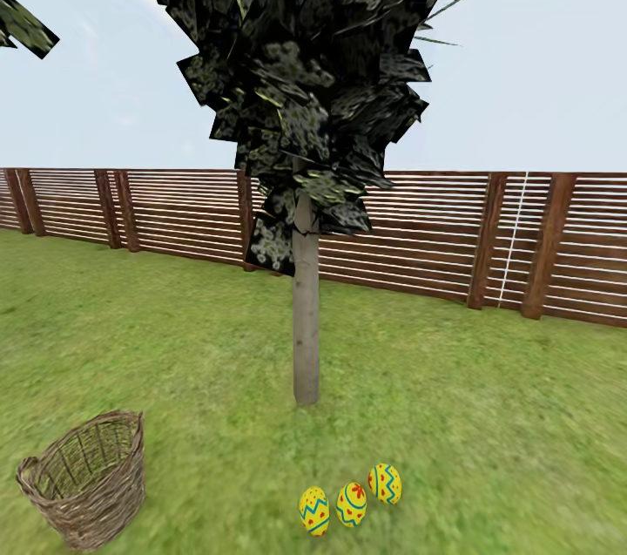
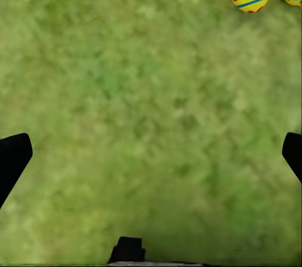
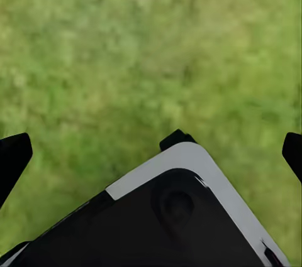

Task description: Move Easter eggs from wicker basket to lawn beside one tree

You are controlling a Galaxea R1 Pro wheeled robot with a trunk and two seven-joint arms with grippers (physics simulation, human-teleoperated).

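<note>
The wicker basket (image 1: 87, 478) is a round, open-weave tub of brown cane with a thick braided rim, tapering toward its base and tilted on the grass. Nothing can be seen inside it from the head view. The three Easter eggs lie in a short row on the lawn (image 1: 488, 416), out of the basket and well to its right: the left egg (image 1: 314, 511), the middle egg (image 1: 352, 504) and the right egg (image 1: 384, 483), each smooth, glossy yellow with blue zigzag bands and red marks. They sit close together in front of the tree (image 1: 306, 311), near the foot of its straight, pale grey-tan trunk, which rises into blocky, dark green foliage flecked with white.

The lawn is short, mottled green turf, flat and broad. Behind it runs a fence (image 1: 435, 233) of horizontal brown slats between thicker posts, under a pale blue sky.

In the left wrist view the left end effector (image 2: 151, 154) hangs over bare grass, its dark fingertips (image 2: 12, 157) spread wide apart and holding nothing; two eggs lie at the frame's edge. In the right wrist view the right end effector (image 3: 151, 154) is likewise spread wide and empty, above grass and a black, white-edged part of the robot body (image 3: 176, 217).
</note>
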